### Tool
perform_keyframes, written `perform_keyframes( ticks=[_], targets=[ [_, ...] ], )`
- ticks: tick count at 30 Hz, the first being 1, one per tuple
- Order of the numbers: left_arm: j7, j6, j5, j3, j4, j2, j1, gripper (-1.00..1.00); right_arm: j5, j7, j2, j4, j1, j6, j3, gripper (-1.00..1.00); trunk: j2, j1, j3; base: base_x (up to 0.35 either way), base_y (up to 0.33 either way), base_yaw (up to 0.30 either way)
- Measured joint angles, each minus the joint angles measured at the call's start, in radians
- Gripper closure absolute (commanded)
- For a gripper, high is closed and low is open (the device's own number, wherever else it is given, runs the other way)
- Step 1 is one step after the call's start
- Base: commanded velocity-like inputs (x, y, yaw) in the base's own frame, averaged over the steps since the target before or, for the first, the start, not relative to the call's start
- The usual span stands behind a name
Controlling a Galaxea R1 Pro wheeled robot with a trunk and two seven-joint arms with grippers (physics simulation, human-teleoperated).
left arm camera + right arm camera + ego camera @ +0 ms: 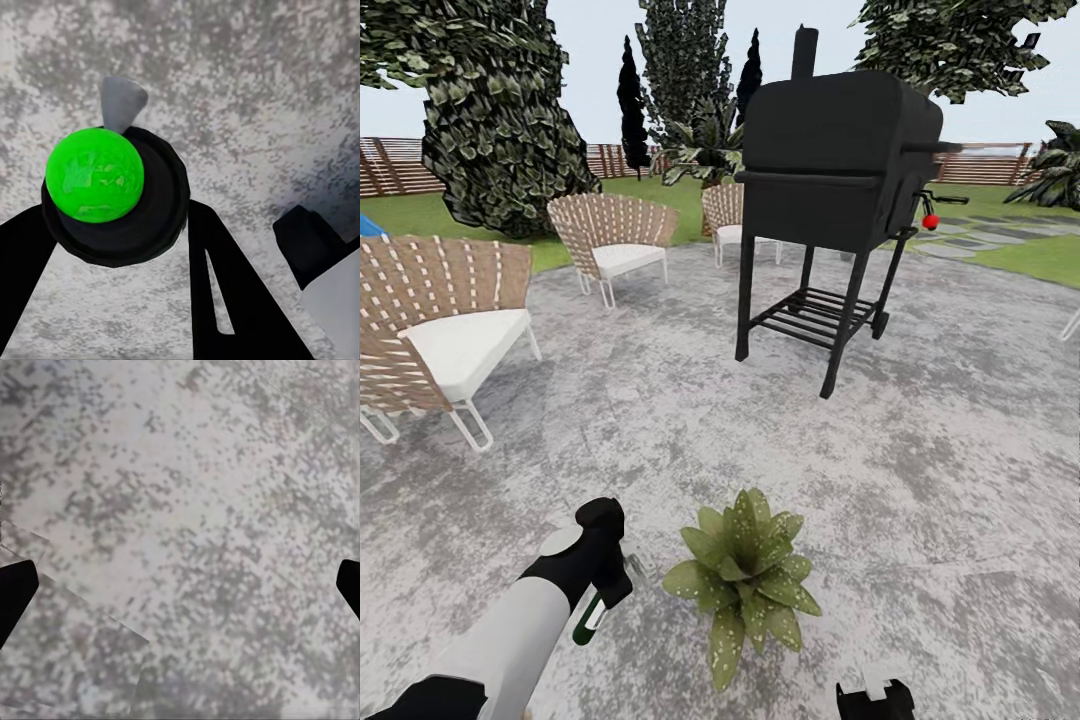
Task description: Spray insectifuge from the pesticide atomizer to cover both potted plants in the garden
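Note:
On the stone patio of the garden (920, 480), one potted plant (745, 583) shows as a low rosette of speckled green leaves near the bottom centre; its pot is hidden under the leaves. My left gripper (603, 592) hangs just left of it, shut on the pesticide atomizer (589, 620), a slim dark green bottle pointing down. In the left wrist view the atomizer (95, 175) appears end-on as a bright green cap on a black disc with a grey nozzle, between the black fingers (225, 300). My right gripper (875, 699) sits at the bottom edge, right of the plant, open above bare stone (187, 510).
A black grill (830, 190) on legs stands mid-patio beyond the plant. Wicker chairs with white cushions stand at the left (445, 330) and further back (615, 235). Trees (500, 120), a wooden fence (390, 165) and lawn (1040, 255) ring the patio.

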Motion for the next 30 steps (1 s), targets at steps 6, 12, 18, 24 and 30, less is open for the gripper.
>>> perform_keyframes(
  ticks=[6,12,18,24,30],
  targets=[
    [0.001,0.002,-0.001,0.002,0.0,-0.001,0.0,1.0,0.0,0.0,0.0,0.0,0.0,0.0,0.0,-1.0,0.0,0.0,0.001,-0.125,0.139,-0.159],
    [0.0,0.006,-0.002,0.003,0.0,0.0,0.0,1.0,0.0,0.0,0.0,0.0,0.0,0.0,0.0,-1.0,0.0,0.0,0.002,-0.052,0.286,-0.173],
    [-0.003,0.009,0.0,0.004,0.0,-0.002,-0.003,1.0,0.0,0.0,0.0,0.0,0.0,-0.002,0.0,-1.0,0.0,0.0,0.002,0.176,0.265,-0.034],
    [0.002,0.006,0.002,0.004,0.01,-0.005,0.0,1.0,0.001,0.0,-0.002,0.0,0.0,-0.003,-0.002,-1.0,0.0,0.0,0.002,0.1,0.064,-0.276],
    [0.002,0.001,0.0,0.003,0.014,-0.005,0.004,1.0,0.001,0.0,-0.002,0.0,0.0,-0.003,-0.002,-1.0,0.0,0.0,0.002,0.003,0.002,-0.261]
  ],
)
